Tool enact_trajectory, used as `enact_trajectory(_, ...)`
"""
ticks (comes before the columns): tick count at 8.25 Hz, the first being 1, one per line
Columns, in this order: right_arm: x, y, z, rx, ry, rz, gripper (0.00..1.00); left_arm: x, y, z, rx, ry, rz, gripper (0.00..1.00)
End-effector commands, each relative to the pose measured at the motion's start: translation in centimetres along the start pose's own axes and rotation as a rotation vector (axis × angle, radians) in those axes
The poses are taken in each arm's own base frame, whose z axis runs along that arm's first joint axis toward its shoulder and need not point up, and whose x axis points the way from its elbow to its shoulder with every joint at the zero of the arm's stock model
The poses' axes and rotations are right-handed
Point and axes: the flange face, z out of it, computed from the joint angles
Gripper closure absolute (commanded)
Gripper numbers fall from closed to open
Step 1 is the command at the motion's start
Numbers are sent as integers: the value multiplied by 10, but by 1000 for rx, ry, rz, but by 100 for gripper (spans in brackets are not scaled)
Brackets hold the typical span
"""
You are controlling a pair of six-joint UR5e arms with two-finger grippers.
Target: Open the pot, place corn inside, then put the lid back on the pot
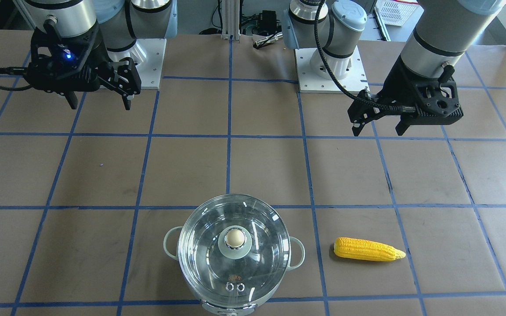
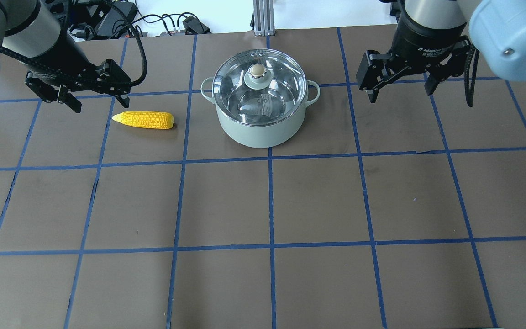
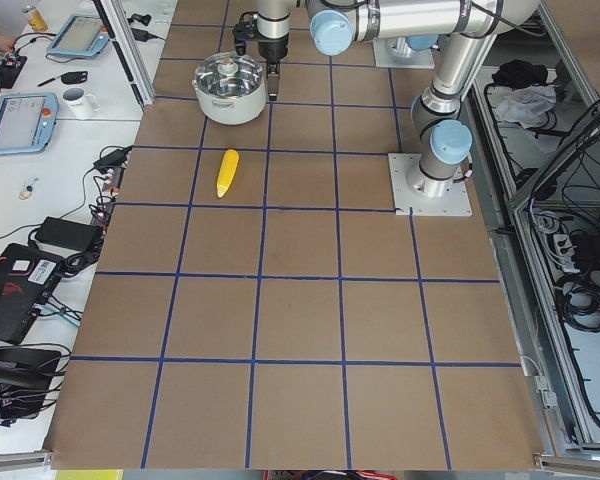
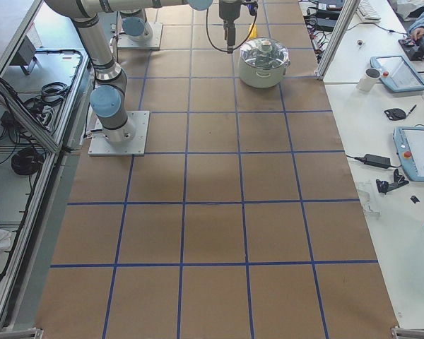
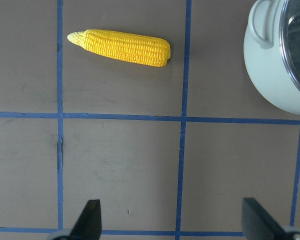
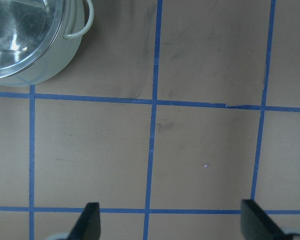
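Observation:
The mint-green pot (image 2: pixel 258 130) stands on the table with the clear glass lid (image 2: pixel 233 87) on it, beige knob (image 2: pixel 257 70) on top. It also shows in the front view (image 1: pixel 299 252) and both wrist views (image 5: pixel 270 75) (image 6: pixel 50 65). The yellow corn (image 2: pixel 144 120) lies flat to the pot's left, tip pointing away from it; it shows in the front view (image 1: pixel 368 249) and the left wrist view (image 5: pixel 121 47). My left gripper (image 2: pixel 99 100) is open and empty, high above the table just behind the corn. My right gripper (image 2: pixel 400 91) is open and empty, to the right of the pot.
The table (image 2: pixel 318 201) is brown paper with a blue tape grid. The arm bases (image 1: pixel 323 70) stand at the robot's side. Cables and boxes (image 2: pixel 107 18) lie beyond the table's far edge. A side desk with tablets and a mug (image 3: pixel 75 100) runs along that edge.

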Motion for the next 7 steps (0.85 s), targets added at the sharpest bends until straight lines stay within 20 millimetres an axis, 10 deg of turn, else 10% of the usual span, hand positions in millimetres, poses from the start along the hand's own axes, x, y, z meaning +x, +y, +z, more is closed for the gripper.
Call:
enact_trajectory(1, -3, -3, 2, 6, -25, -26, 0, 0, 1, -1, 2, -4, 0, 0)
enact_trajectory(7, -6, -6, -7, 64, -75, -57, 0, -22, -37, 32, 20, -8, 413, 0)
